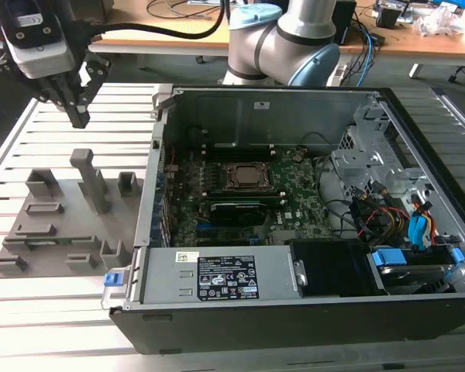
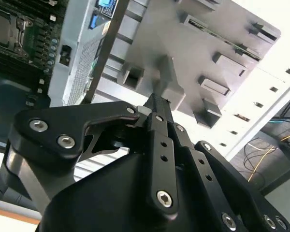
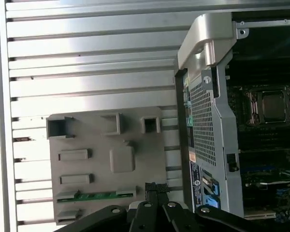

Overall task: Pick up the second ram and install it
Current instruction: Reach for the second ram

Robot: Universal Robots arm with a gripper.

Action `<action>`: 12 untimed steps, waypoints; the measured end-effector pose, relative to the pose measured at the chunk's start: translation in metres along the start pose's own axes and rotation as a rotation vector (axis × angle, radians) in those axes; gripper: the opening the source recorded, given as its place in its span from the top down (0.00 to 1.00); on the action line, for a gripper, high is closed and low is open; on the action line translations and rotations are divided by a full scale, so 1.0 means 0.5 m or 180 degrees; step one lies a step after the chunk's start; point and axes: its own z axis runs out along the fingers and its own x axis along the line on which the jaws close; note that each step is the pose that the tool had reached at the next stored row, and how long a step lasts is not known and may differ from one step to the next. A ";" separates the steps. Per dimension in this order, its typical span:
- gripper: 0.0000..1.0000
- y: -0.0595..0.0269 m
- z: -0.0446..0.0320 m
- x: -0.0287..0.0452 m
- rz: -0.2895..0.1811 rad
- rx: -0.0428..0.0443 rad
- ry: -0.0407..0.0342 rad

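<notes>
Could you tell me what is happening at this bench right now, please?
The robot arm's gripper hovers above the grey holder tray, beside the open computer case. It looks shut and holds nothing. The second ram, a green stick, lies in a slot of that tray in the first wrist view, not yet picked up.

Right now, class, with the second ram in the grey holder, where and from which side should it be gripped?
Probably mid-length on its exposed long edge, from straight above: the second ram appears to stand on edge in the grey holder, ends caught in blocks.
</notes>
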 end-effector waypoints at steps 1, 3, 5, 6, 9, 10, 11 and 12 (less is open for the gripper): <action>0.89 -0.001 0.000 0.009 0.0000 0.0000 0.0000; 0.89 -0.002 -0.001 0.028 0.0000 0.0000 0.0000; 0.89 -0.004 -0.001 0.047 0.0000 0.0000 0.0000; 0.89 -0.004 -0.001 0.054 0.0000 0.0000 0.0000; 0.89 -0.006 -0.001 0.086 0.0000 0.0000 0.0000; 0.89 -0.007 -0.001 0.094 0.0000 0.0000 0.0001; 0.89 -0.008 -0.001 0.102 0.0000 0.0000 0.0000; 0.89 -0.008 -0.001 0.108 0.0000 0.0000 0.0000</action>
